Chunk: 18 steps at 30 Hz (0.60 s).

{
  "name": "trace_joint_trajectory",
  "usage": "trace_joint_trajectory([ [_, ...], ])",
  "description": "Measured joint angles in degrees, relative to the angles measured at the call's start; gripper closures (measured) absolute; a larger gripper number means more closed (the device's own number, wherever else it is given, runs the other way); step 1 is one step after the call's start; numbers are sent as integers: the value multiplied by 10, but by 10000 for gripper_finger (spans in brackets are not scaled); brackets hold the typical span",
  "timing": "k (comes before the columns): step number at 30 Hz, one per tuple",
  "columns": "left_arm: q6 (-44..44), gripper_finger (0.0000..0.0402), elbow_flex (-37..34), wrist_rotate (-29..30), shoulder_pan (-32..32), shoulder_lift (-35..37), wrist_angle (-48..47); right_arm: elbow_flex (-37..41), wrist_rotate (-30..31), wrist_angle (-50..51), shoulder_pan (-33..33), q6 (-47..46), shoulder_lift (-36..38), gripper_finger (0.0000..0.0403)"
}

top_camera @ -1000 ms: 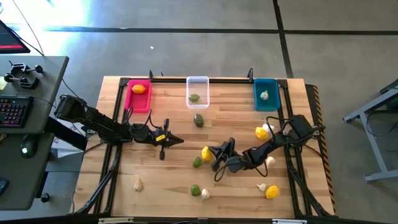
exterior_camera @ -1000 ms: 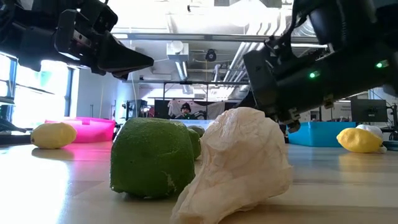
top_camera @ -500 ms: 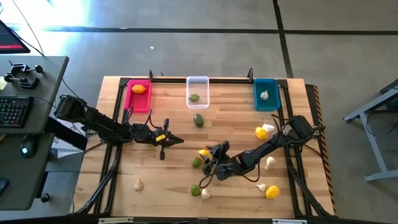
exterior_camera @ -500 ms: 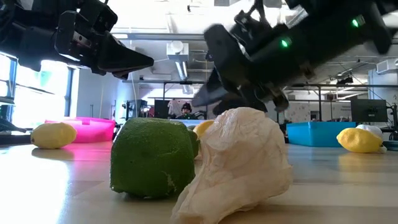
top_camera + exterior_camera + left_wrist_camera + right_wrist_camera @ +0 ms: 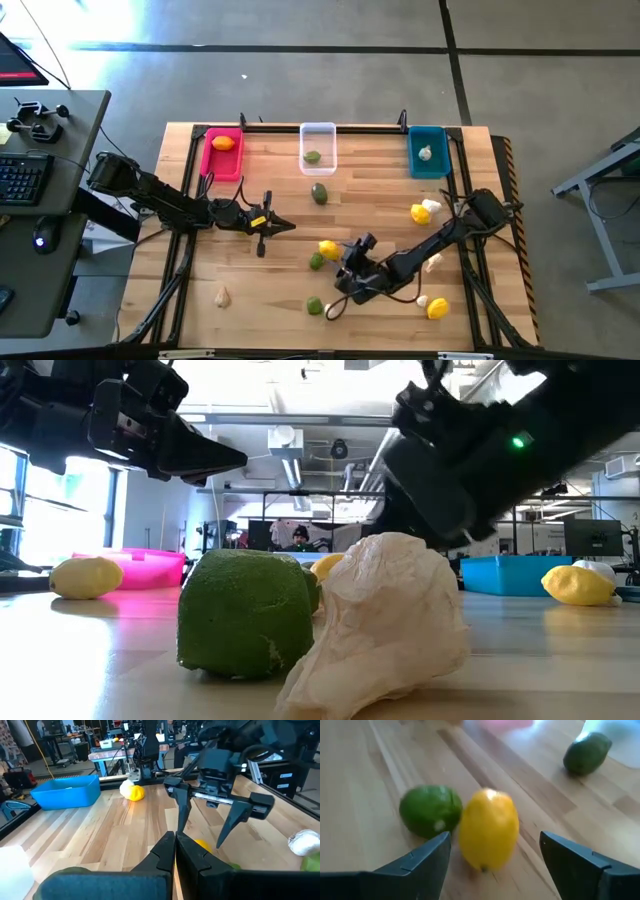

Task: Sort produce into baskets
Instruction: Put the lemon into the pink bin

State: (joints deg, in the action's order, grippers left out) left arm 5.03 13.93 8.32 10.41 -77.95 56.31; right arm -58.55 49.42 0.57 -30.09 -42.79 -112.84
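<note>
Yellow lemon (image 5: 488, 831) between spread right gripper (image 5: 495, 857) fingers: light, firm, smooth, likely rolls; grasp midsection. Left gripper (image 5: 278, 225) clenched, empty.

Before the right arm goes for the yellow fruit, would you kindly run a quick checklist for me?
1. Right claw open, fingers either side of the yellow fruit: ok.
2. Fruit clear of neighbours: not ok; a green fruit sits right beside it.
3. Claw empty: ok.
4. Left claw shut, parked apart from the right arm: ok.
5. Pink bin has room, holding one orange fruit: ok.
6. Claw low enough to grip: cannot tell.
</note>
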Motion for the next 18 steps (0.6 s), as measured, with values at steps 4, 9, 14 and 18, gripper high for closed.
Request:
trace_joint_trajectory([
  [4,2,401,0,0,0,0,0,35,-1,-60,1,-5,0,107],
  [9,2,401,0,0,0,0,0,74,-20,-159,5,27,0,107],
  [14,7,401,0,0,0,0,0,94,-49,-192,26,29,0,107],
  [18,7,401,0,0,0,0,1,101,-79,-206,44,50,0,107],
])
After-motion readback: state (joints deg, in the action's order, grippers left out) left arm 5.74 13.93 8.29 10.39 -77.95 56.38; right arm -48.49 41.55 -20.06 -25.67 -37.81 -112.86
